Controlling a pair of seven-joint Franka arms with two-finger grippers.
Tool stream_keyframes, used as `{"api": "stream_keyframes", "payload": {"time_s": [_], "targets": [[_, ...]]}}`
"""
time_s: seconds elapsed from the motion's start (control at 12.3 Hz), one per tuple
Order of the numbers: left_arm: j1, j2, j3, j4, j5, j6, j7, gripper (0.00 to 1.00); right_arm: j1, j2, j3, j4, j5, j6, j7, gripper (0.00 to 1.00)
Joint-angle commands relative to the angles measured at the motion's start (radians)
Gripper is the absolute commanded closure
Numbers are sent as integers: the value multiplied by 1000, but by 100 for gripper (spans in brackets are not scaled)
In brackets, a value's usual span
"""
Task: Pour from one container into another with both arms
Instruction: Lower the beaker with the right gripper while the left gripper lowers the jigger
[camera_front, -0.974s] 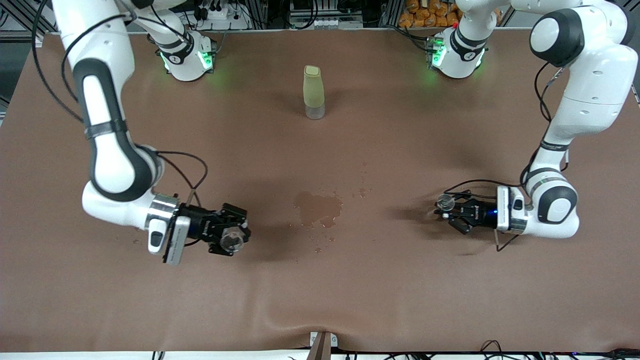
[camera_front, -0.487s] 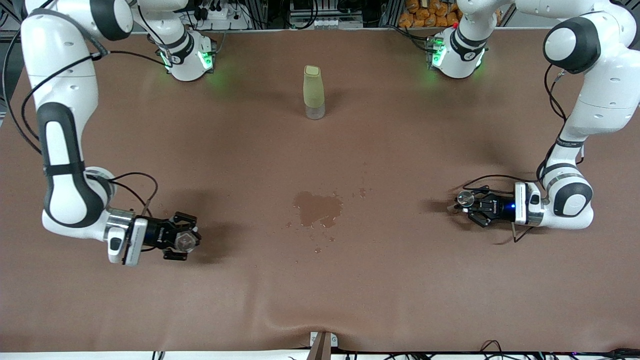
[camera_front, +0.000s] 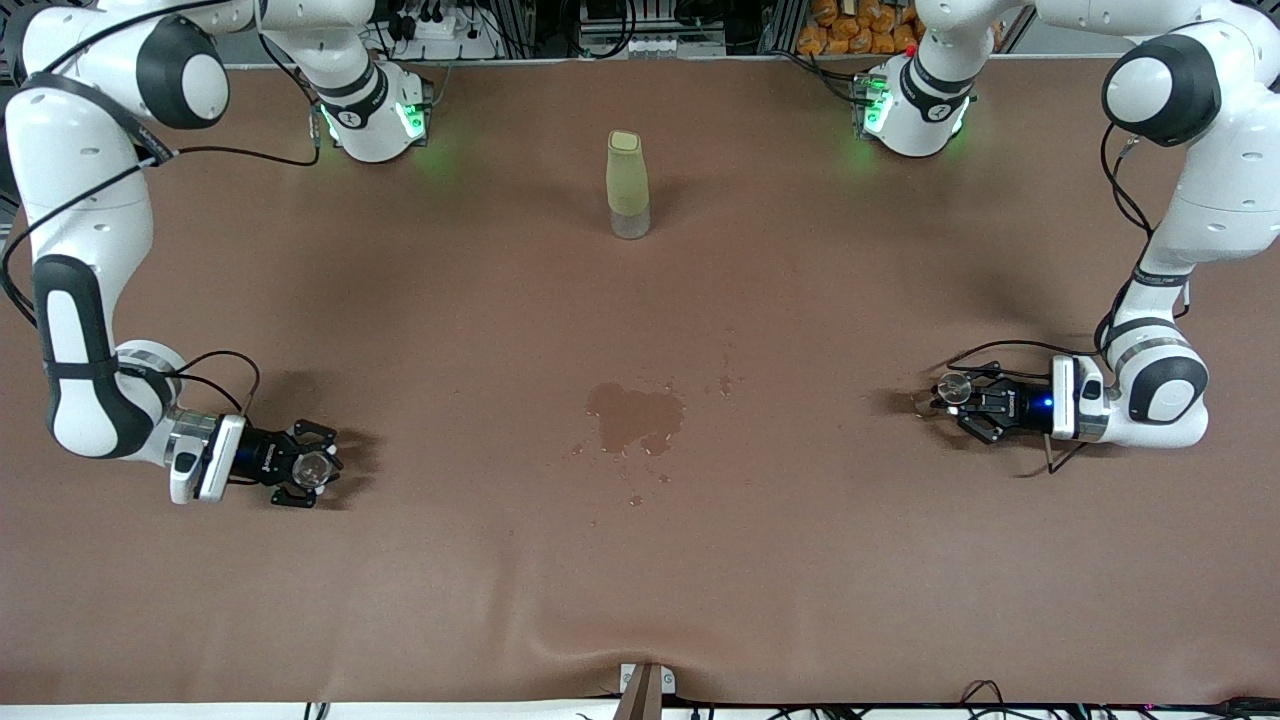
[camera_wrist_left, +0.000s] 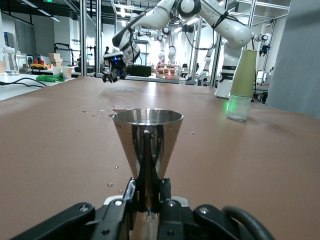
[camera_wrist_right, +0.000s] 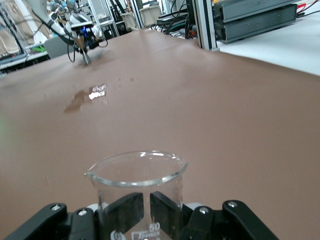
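A wet spill (camera_front: 635, 415) marks the brown table (camera_front: 640, 560), the green bottle (camera_front: 627, 185) upright farther from the camera; each gripper, left (camera_front: 950, 395) with jigger (camera_front: 955, 389), right (camera_front: 318, 468) with clear cup (camera_front: 314, 467), clamped toward its own table end

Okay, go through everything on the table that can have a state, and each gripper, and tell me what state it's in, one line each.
Left gripper: shut on the metal jigger, low over the table at the left arm's end.
Metal jigger: upright, gripped at its waist.
Right gripper: shut on the clear beaker, low at the right arm's end.
Clear beaker: upright, looks empty.
Green bottle: standing, untouched.
Puddle: spilled mid-table.
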Motion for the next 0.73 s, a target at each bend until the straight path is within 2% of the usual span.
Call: {"api": "stream_keyframes", "payload": {"time_s": [0.0,0.41,0.49,0.57,0.65], "targets": [[7,13,-10,13,24,-31,6,100,-81,45,24,37,-15,-17,-86,100],[14,20,-10,14,29,-31,6,100,-167,80,22,48,-30,-15,-143,100],[12,20,-10,14,29,-29,6,100,-171,80,22,48,-33,-15,-141,60],[12,25,-10,14,29,-29,6,100,-179,80,22,48,-35,-17,-140,1],[12,28,-10,16,29,-29,6,100,-187,77,22,48,-37,-30,-135,0]]}}
